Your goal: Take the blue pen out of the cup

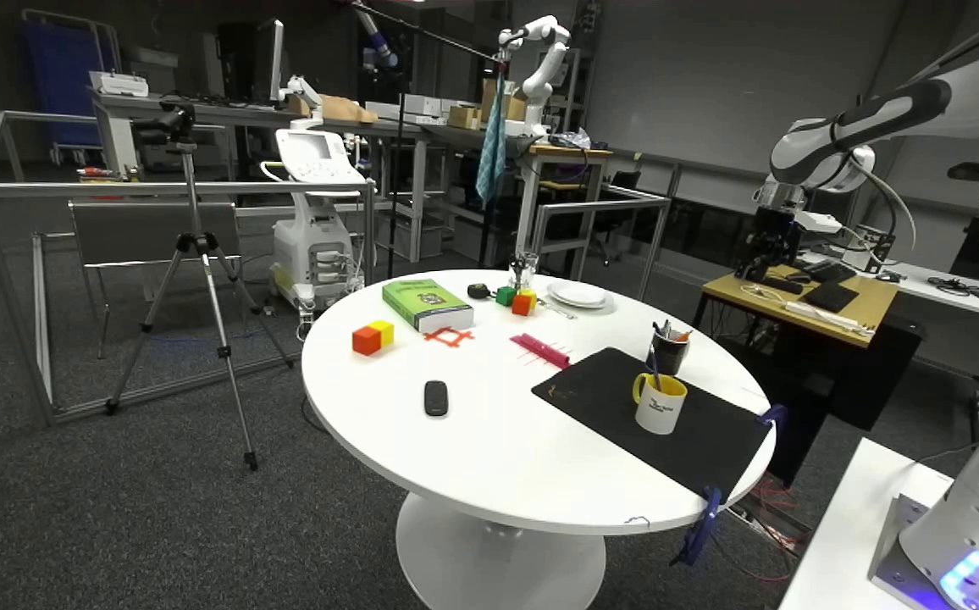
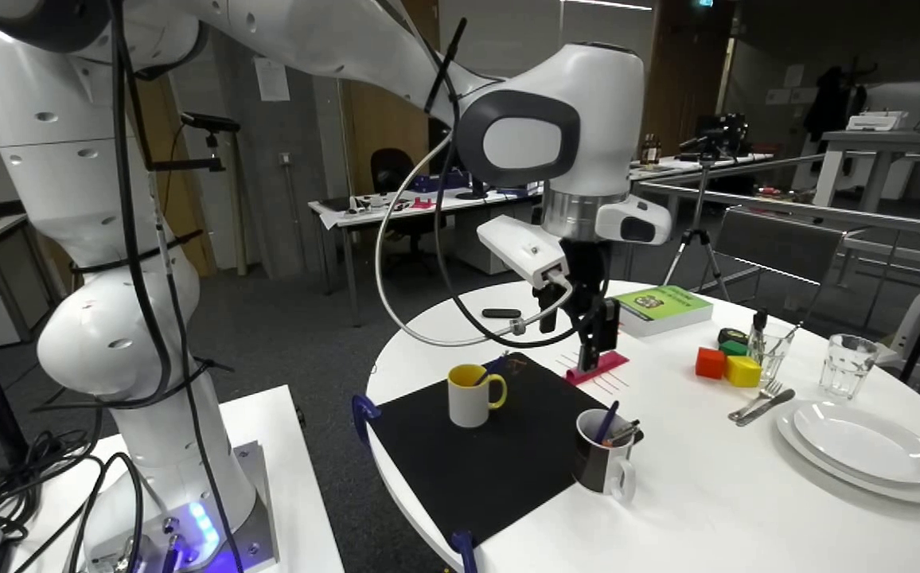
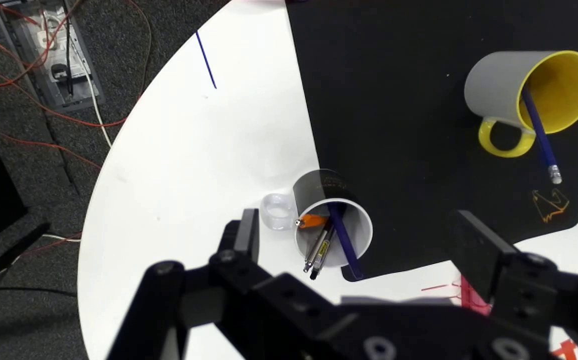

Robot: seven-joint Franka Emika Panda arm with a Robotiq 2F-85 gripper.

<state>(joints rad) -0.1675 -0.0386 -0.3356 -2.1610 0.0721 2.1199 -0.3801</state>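
A pale mug with a yellow inside stands on the black mat in both exterior views [image 1: 657, 417] [image 2: 466, 406] and the wrist view [image 3: 494, 82]. A blue pencil [image 3: 541, 131] leans out of it over the handle side. A dark and white mug [image 2: 594, 463] stands at the mat's corner. It holds a blue pen [image 3: 345, 240], an orange pen [image 3: 313, 220] and two slim pens. My gripper [image 3: 358, 225] is open and empty, high above the table. In the wrist view the dark mug [image 3: 319, 182] lies between its fingers, lower down. The gripper also shows in both exterior views [image 1: 756, 254] [image 2: 571, 338].
The round white table [image 2: 715, 493] carries the black mat [image 2: 500, 469], clamped at its edge. A pink strip [image 2: 599, 368], a green book [image 2: 663, 310], colored blocks [image 2: 711, 363], cutlery, glasses [image 2: 846, 366], stacked plates [image 2: 866, 442] and a black handheld object [image 1: 436, 398] also lie there.
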